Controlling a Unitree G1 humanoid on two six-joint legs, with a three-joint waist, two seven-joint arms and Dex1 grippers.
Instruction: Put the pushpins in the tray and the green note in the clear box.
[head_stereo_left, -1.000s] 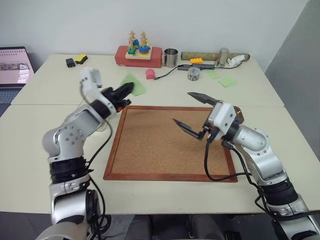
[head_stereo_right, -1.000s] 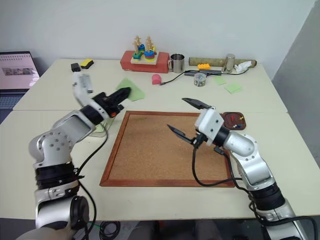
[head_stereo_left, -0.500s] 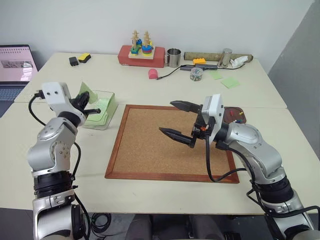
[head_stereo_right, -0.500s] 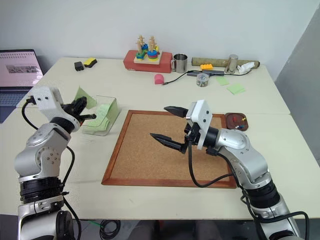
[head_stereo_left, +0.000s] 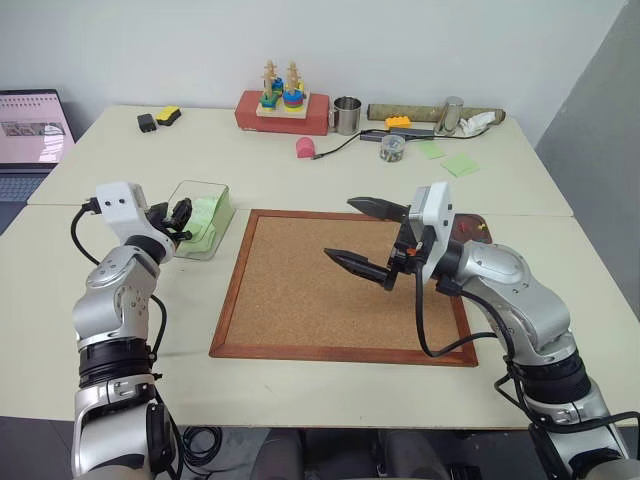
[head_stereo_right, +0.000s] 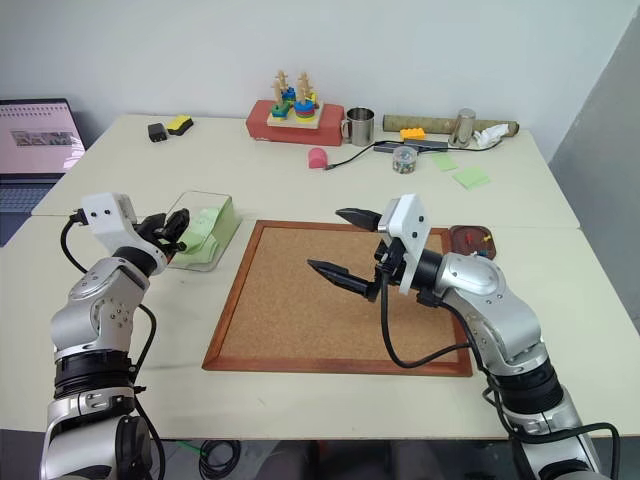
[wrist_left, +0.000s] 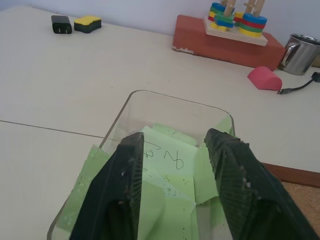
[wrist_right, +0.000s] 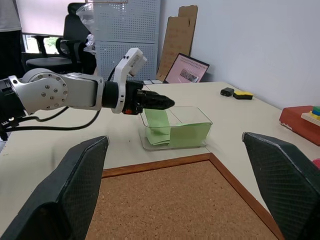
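The clear box (head_stereo_left: 200, 185) stands left of the corkboard and holds several light green sheets. My left gripper (head_stereo_left: 182, 213) reaches level over its near end, open in the left wrist view (wrist_left: 176, 136). The green note (wrist_left: 167, 157), with handwriting on it, lies in the box below the black fingers (wrist_left: 125, 185), touching neither. My right gripper (head_stereo_left: 341, 229) hovers open and empty above the corkboard, pointing left. The brown tray (head_stereo_right: 470, 243) sits at the board's right edge, half hidden by my right arm, with pushpins (head_stereo_right: 480, 237) in it.
The wood-framed corkboard (head_stereo_left: 320, 290) covers the table's middle. Along the back stand a red block with a ring stacker (head_stereo_left: 280, 108), a metal cup (head_stereo_left: 343, 115), a pink lump (head_stereo_left: 303, 147), a small jar (head_stereo_left: 390, 147) and loose green notes (head_stereo_left: 455, 163). A laptop (head_stereo_left: 30, 130) sits far left.
My left gripper came down and left to the clear box with the green note, then opened; the note now lies in the box. My right gripper rolled in place.
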